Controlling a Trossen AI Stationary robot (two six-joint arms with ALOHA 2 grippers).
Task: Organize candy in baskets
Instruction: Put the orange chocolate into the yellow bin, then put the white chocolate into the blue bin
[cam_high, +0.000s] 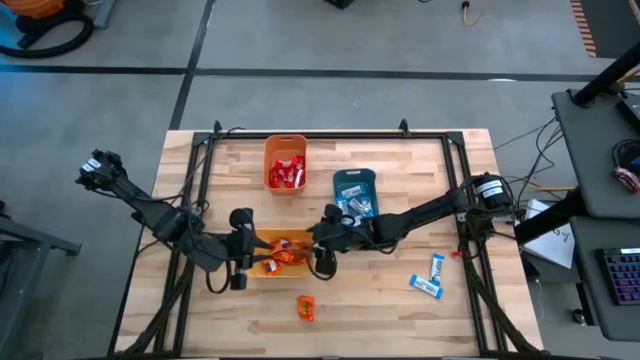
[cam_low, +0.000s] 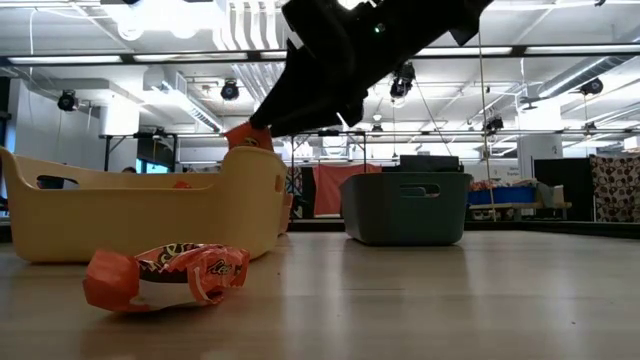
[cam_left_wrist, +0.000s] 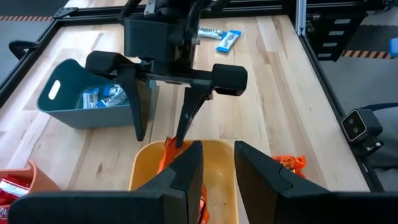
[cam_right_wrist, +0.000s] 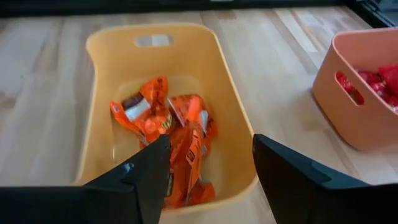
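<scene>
Right gripper (cam_right_wrist: 208, 171) released, jaws wide over the yellow bin (cam_right_wrist: 230, 106); orange candies (cam_right_wrist: 171, 127) heaped inside. Left gripper (cam_left_wrist: 217, 165) at the bin's other end, jaws partly apart, holding nothing. One orange candy (cam_high: 306, 308) loose on the surface (cam_high: 400, 310); two blue ones (cam_high: 430, 278) close together.

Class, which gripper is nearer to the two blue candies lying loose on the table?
The right gripper. It is open over the yellow basket's right end, with the blue candies farther to its right. The left gripper is at the basket's left end, farther away.
</scene>
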